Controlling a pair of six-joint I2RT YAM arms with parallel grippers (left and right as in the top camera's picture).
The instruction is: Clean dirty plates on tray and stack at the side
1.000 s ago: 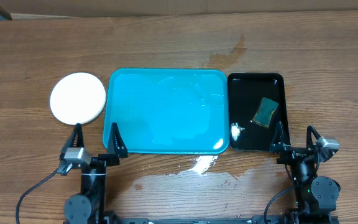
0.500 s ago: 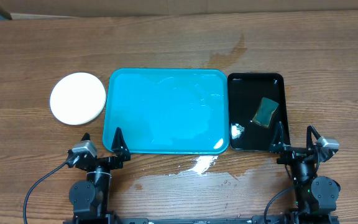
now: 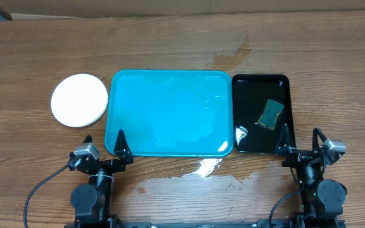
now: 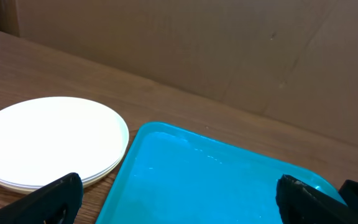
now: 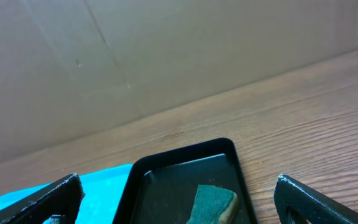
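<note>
Finds the plates (image 3: 79,100) stacked on the desk (image 3: 170,38), just left of the tray (image 3: 170,114), not touching it; tray bare and wet. Holds the left claw (image 3: 104,137) spread wide and empty at the tray's near left corner. Holds the right claw (image 3: 300,134) likewise spread, gripping nothing, at the near end of the black tray (image 3: 246,88) with a sponge (image 3: 272,114) inside.

Between the jaws of the left gripper (image 4: 179,199), the tray (image 4: 216,180) is smooth, shiny blue plastic. Beside its left jaw, the plates (image 4: 48,137) look smooth and glossy. Between the jaws of the right gripper (image 5: 179,199), the black tray (image 5: 166,183) is shiny plastic and the sponge (image 5: 213,202) looks rough. The table (image 4: 42,68) is dull, grainy wood. The wall (image 4: 197,43) beyond the jaws is matt cardboard.
</note>
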